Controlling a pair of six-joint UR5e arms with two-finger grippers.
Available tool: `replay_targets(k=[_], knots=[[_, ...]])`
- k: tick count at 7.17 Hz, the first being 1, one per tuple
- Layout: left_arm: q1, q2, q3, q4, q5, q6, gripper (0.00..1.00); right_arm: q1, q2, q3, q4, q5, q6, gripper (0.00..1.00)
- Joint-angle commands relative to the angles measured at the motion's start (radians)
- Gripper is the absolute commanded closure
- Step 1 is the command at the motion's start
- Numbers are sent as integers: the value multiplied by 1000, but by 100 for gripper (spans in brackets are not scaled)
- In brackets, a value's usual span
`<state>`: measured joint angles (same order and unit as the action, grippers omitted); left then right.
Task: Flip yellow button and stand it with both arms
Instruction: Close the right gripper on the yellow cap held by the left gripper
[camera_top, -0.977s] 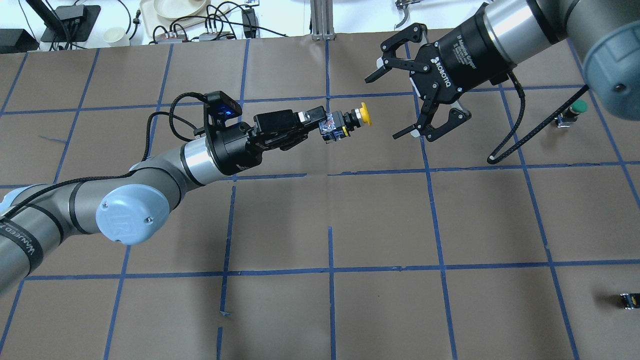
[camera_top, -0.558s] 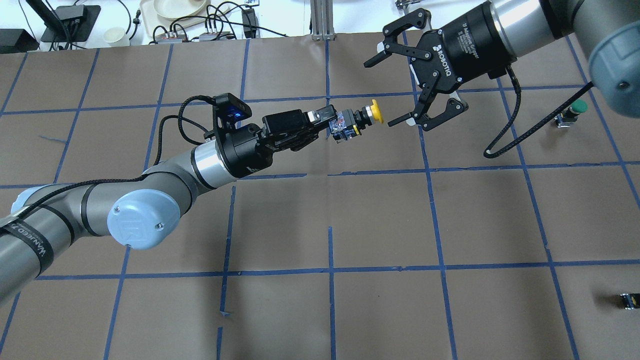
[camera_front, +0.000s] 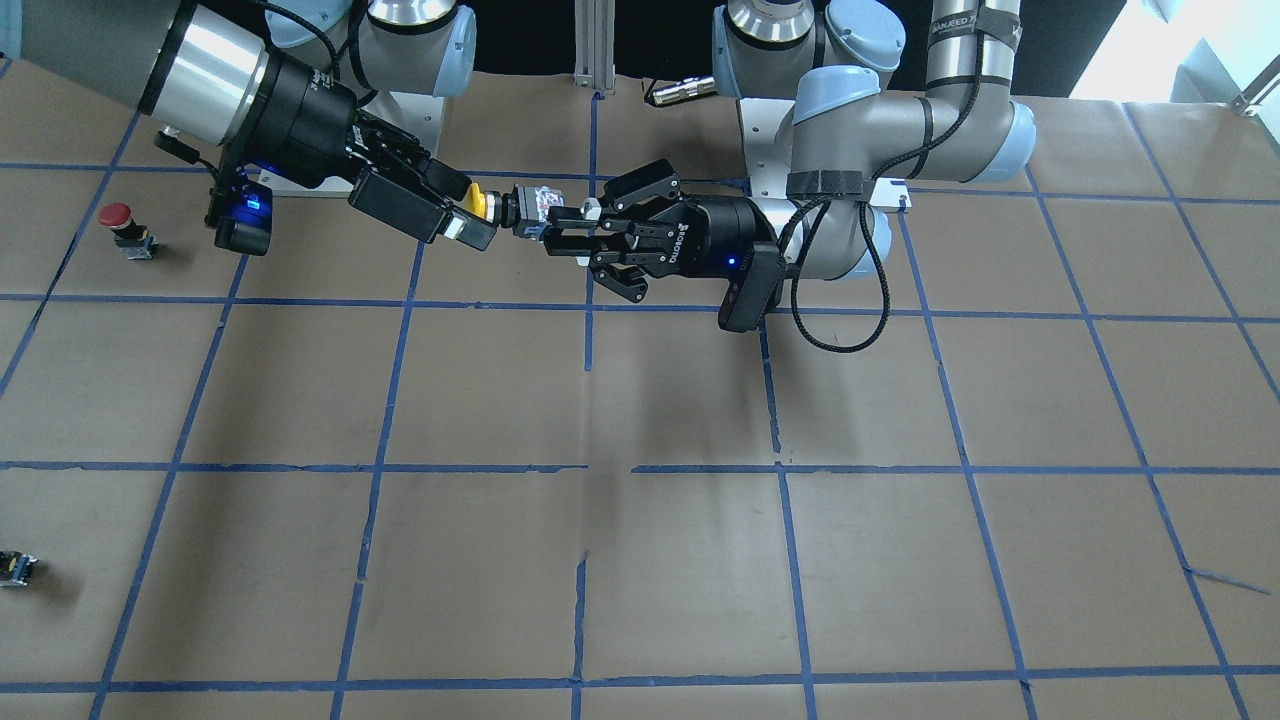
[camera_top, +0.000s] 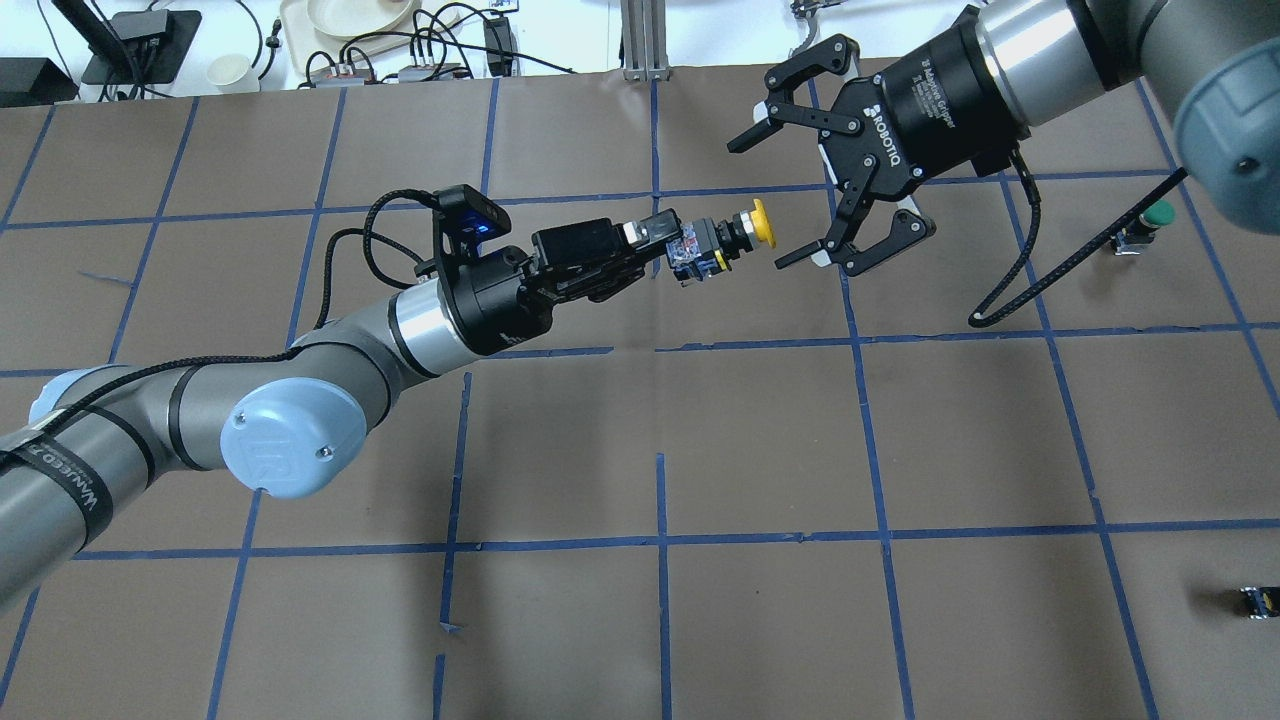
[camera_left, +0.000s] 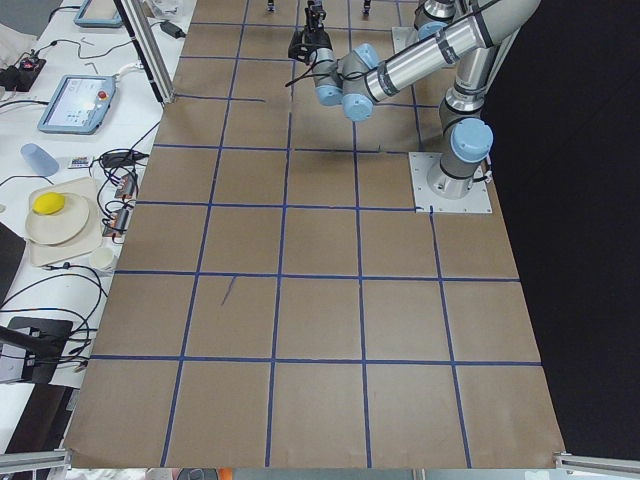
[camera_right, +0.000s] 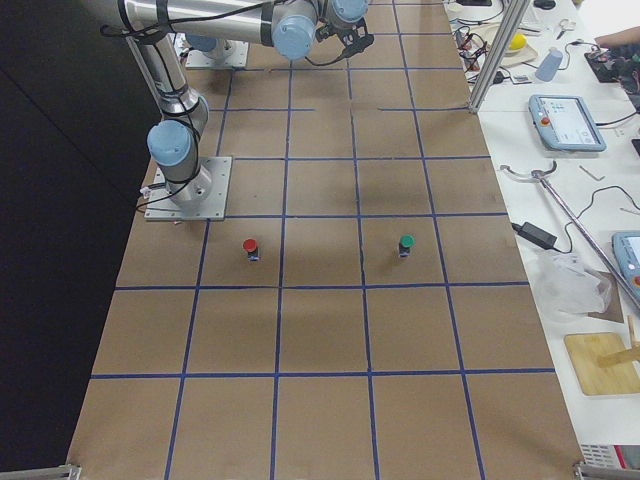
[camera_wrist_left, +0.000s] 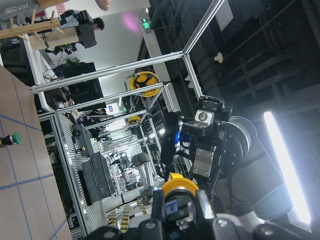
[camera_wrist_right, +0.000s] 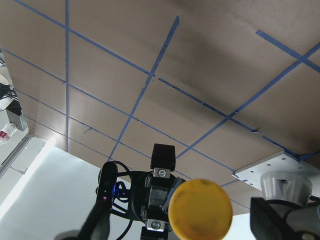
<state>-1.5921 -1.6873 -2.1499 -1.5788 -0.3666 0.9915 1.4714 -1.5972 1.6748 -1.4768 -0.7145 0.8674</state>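
Above the brown gridded table (camera_top: 760, 450), the right gripper (camera_top: 762, 200) hangs with its fingers spread wide. The left gripper (camera_top: 655, 240) is clamped on the base of the yellow button (camera_top: 716, 244), held level in mid-air. The cap points into the spread fingers, seemingly untouched.

Dial flat on the table (camera_top: 900, 430), 12 pointing away from the robot: held button (camera_top: 722, 240) hangs above the table at about the centre. It lies sideways, base end at 9 clamped in the left gripper (camera_top: 672, 248), cap end at 3 in the mouth of the right gripper (camera_top: 757, 206), between its spread fingers. Far button (camera_top: 1152, 218) stands on the table at 3 of it, beyond the right gripper; near button (camera_front: 122, 226) stands at 6 of the far one, closer to the robot.
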Motion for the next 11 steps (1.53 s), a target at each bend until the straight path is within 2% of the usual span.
replay_targets(k=[1, 3, 4, 5, 6, 8, 9, 10, 11], knots=[[0, 0, 2, 0, 1, -2, 89, 0, -3, 0, 35, -3, 2, 0], [0, 0, 2, 0, 1, -4, 89, 0, -6, -1, 75, -6, 2, 0], [1, 1, 2, 0, 1, -7, 89, 0, -6, -3, 75, -5, 4, 4], [1, 1, 2, 0, 3, -7, 89, 0, -6, -3, 75, -3, 4, 21], [1, 1, 2, 0, 3, -7, 89, -3, -6, -3, 75, -2, 4, 47], [1, 3, 2, -1, 6, -7, 89, -3, -7, -3, 76, 3, 4, 75], [1, 3, 2, -1, 6, -7, 86, -3, -7, -4, 78, 3, 4, 82], [3, 3, 2, 0, 9, -8, 69, -5, -7, -6, 81, 3, 4, 85], [3, 1, 4, 0, 9, -7, 22, -5, -7, -6, 81, 3, 4, 85]])
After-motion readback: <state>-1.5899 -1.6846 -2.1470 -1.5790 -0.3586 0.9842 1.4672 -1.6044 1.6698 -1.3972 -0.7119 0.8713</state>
